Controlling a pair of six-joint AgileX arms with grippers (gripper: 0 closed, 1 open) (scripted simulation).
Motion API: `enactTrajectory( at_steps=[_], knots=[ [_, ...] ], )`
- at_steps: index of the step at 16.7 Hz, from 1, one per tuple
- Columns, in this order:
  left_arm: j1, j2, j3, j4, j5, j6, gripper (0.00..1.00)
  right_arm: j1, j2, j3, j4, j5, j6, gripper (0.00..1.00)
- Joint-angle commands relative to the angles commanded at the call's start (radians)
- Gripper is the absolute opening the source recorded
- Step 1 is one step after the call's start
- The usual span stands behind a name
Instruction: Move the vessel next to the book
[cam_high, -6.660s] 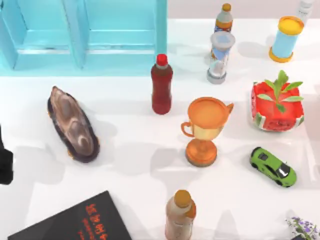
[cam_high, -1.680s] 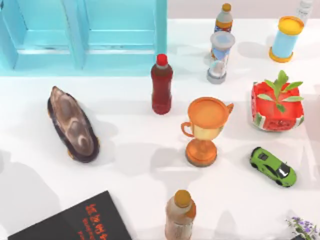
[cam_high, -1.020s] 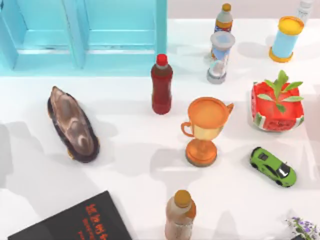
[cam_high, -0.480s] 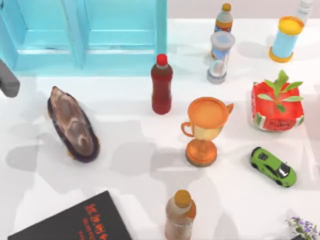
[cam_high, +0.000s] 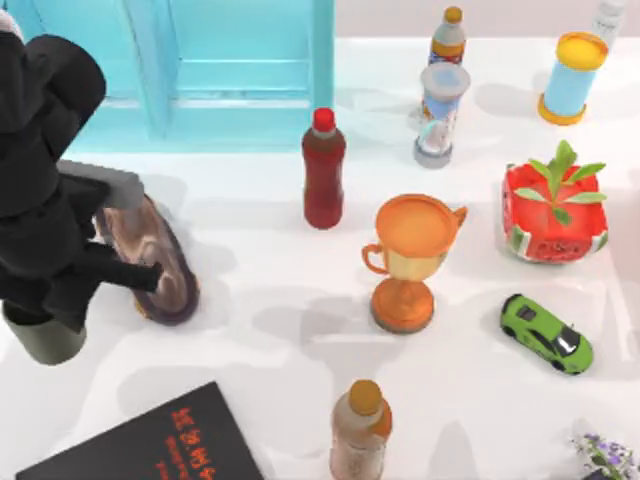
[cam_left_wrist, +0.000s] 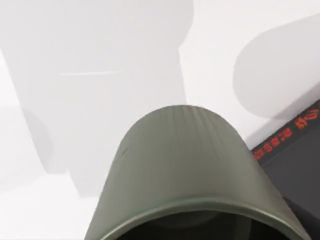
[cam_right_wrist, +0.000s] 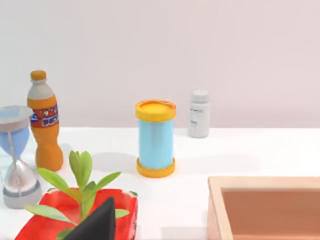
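Left claw (cam_high: 45, 320): grasping small olive-grey cylindrical cup (cam_high: 45, 342) above white tabletop (cam_high: 300, 400) | black-covered flat book (cam_high: 150, 445) near | risk: cup slipping, or landing on book's cover

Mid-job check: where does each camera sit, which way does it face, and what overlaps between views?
Top: overhead, looking down; left arm over the vessel.
Left wrist: on the left arm, facing down along the vessel toward the book.
Right wrist: faces the table's back; dark claw tip.
Shared: vessel and book, top and left wrist.
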Motion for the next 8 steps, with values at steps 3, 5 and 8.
enactTrajectory(
  at_steps=[3,5,8],
  knots=[
    [-0.111,-0.078,-0.052,0.008,-0.004,-0.262,0.0,0.0,0.0,0.0,0.0,0.0,0.0,1.0],
    [-0.167,-0.122,-0.079,0.015,-0.009,-0.386,0.0,0.0,0.0,0.0,0.0,0.0,0.0,1.0],
    [-0.219,-0.163,-0.102,0.022,-0.017,-0.493,0.0,0.0,0.0,0.0,0.0,0.0,0.0,1.0]
  ],
)
